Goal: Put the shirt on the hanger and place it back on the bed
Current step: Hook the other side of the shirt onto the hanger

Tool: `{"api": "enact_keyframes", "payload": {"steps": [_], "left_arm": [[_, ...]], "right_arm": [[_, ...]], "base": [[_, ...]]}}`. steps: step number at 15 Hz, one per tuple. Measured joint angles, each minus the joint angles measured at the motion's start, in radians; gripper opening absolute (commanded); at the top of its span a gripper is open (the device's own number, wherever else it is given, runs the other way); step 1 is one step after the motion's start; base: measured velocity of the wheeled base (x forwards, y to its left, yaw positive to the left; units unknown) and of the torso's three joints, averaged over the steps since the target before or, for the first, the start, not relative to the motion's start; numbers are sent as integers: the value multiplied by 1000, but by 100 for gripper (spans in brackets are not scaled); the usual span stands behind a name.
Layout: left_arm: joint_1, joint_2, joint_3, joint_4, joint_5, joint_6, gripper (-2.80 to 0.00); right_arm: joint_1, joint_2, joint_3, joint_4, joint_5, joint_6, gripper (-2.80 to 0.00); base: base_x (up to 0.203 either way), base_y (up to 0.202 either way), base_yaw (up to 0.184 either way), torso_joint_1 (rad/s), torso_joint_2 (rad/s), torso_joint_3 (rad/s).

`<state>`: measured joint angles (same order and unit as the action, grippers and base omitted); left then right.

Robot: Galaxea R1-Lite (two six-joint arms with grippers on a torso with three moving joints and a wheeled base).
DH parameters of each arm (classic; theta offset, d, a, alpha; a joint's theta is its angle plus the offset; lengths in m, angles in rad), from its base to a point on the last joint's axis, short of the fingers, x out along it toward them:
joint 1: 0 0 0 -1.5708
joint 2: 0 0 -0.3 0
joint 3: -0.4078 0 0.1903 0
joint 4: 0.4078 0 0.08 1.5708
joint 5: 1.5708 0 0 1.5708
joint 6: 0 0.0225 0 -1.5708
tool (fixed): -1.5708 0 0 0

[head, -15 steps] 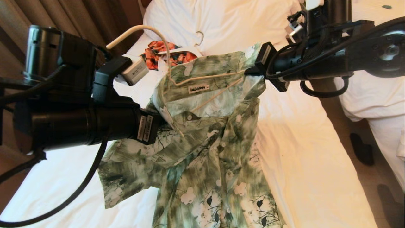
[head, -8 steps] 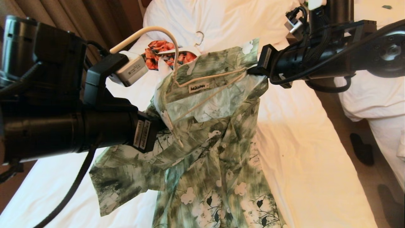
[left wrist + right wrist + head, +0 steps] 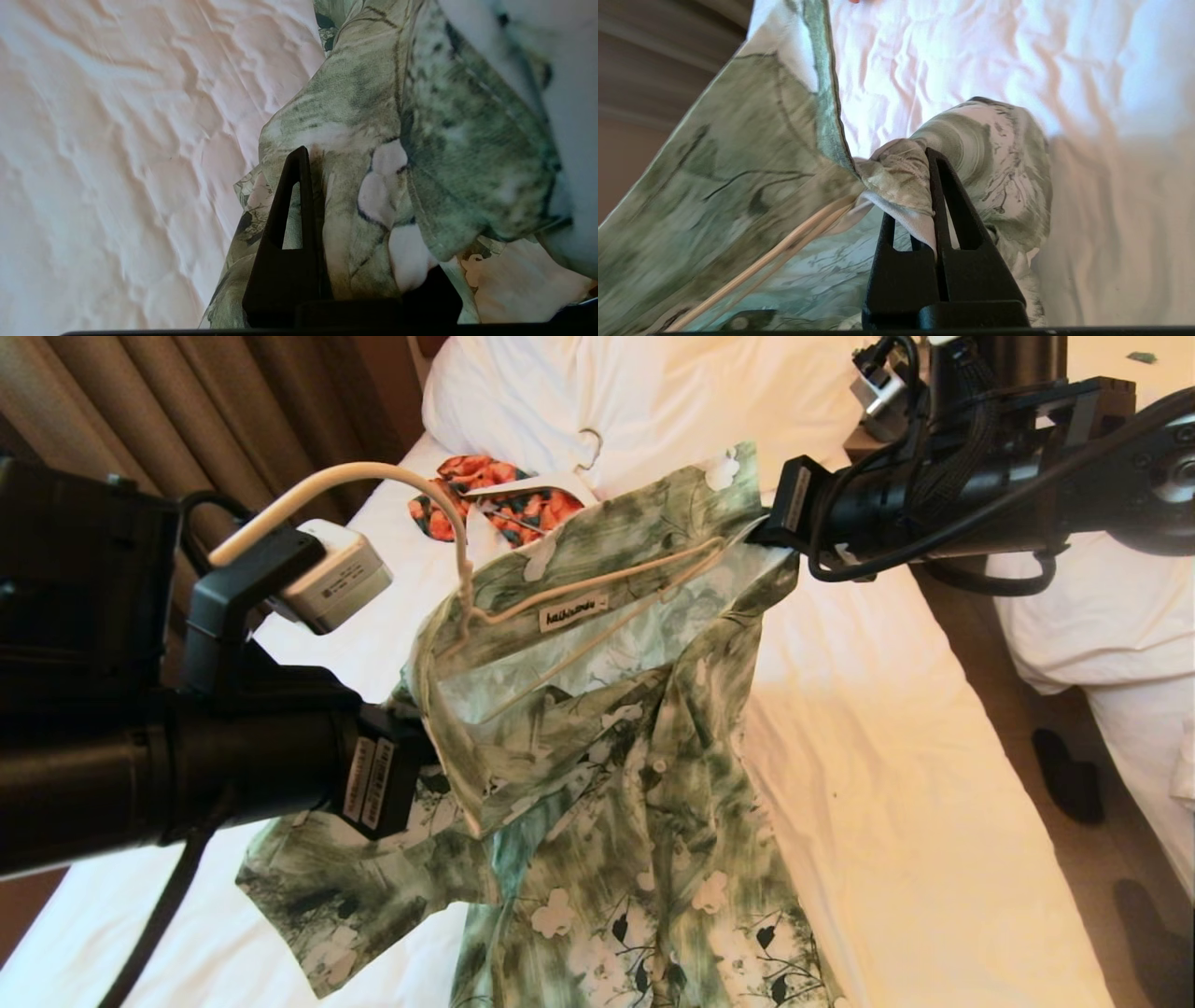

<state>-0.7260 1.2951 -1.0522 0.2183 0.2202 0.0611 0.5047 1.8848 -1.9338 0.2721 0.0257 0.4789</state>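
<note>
The green-and-white flower-print shirt (image 3: 635, 821) hangs stretched between my two grippers above the bed (image 3: 887, 784), its lower part trailing toward the front. The thin cream hanger (image 3: 597, 583) lies inside the open collar, with its hook (image 3: 457, 551) sticking up on the left and its right end reaching the right gripper. My left gripper (image 3: 359, 219) is shut on a thick bunch of cloth at the shirt's left shoulder; one finger (image 3: 294, 210) shows and cloth covers the other. My right gripper (image 3: 920, 186) is shut on the right shoulder cloth, next to the hanger rods (image 3: 784, 242).
A big white pillow (image 3: 653, 392) lies at the head of the bed. In front of it is an orange-and-black floral garment (image 3: 476, 490) on a broad white hanger (image 3: 546, 481). Curtains (image 3: 187, 411) hang at the left. Another bed (image 3: 1102, 616) stands across a floor gap at the right.
My left arm has moved left, pulling the shirt's left shoulder outward. The hanger's left end, which poked out before, now sits under the cloth. The right gripper has risen slightly.
</note>
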Motion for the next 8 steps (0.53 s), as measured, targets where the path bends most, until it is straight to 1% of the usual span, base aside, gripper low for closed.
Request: {"api": "enact_keyframes", "payload": {"steps": [3, 6, 8], "left_arm": [[-29, 2, 5, 0, 2, -1, -280], [-81, 2, 8, 4, 21, -20, -280], [-104, 9, 10, 4, 24, -29, -280]], "right_arm": [[3, -4, 2, 0, -5, 0, -280], [1, -6, 8, -2, -12, -40, -280], [-3, -5, 16, -12, -15, -51, -280]], "base": [[0, 0, 0, 0, 0, 0], [0, 0, 0, 0, 0, 0], [0, 0, 0, 0, 0, 0]]}}
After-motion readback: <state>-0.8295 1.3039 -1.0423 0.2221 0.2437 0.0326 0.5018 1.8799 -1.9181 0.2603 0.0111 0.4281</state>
